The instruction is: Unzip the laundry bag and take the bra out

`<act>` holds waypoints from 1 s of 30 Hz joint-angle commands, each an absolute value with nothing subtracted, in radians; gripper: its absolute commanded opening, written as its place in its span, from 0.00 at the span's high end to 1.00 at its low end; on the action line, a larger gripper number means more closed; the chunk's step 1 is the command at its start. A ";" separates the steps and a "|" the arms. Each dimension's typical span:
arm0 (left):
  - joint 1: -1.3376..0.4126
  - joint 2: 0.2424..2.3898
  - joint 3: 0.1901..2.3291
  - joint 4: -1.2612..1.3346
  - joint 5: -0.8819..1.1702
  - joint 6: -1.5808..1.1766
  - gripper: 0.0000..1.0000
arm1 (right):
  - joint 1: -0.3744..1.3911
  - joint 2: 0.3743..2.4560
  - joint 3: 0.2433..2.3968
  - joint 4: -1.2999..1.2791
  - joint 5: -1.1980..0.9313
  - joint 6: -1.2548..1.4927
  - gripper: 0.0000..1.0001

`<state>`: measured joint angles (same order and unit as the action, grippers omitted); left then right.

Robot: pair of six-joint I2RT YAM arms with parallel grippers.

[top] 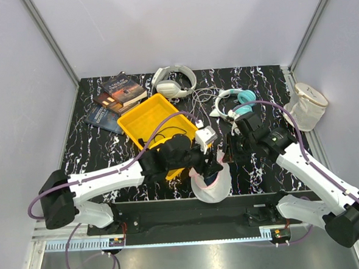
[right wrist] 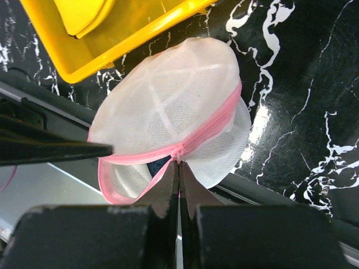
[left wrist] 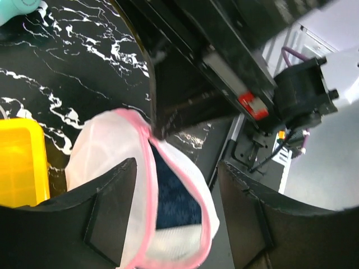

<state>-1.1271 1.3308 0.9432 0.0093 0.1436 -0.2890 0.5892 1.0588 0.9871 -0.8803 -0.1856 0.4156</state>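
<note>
The laundry bag point(top: 210, 190) is a round white mesh bag with a pink rim, and it overhangs the table's near edge between the arms. Its zipper is partly undone and the mouth point(left wrist: 147, 185) gapes. The bra point(left wrist: 175, 197) shows as dark navy fabric inside, and a sliver of the bra point(right wrist: 159, 164) is visible in the right wrist view. My left gripper point(left wrist: 176, 210) is open, its fingers point(left wrist: 112, 207) standing on either side of the bag's opened rim. My right gripper point(right wrist: 179, 168) is shut on the pink zipper pull point(right wrist: 178, 152).
A yellow bin point(top: 157, 119) sits just behind the bag, under my left arm. Books point(top: 117, 94) lie at the back left, with white headphones point(top: 174, 81) and teal headphones point(top: 236, 104) to their right. A cream mesh bag point(top: 306, 106) stands at the right edge.
</note>
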 commanded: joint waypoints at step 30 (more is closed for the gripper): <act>-1.132 1.488 1.032 0.017 0.144 -0.356 0.77 | 0.592 1.020 1.003 -0.842 -0.204 0.451 1.00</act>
<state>-1.1271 1.4811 1.0008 -0.0277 0.1276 -0.3500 0.5892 1.0264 0.9871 -0.8803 -0.2031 0.4427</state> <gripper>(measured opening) 0.307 0.009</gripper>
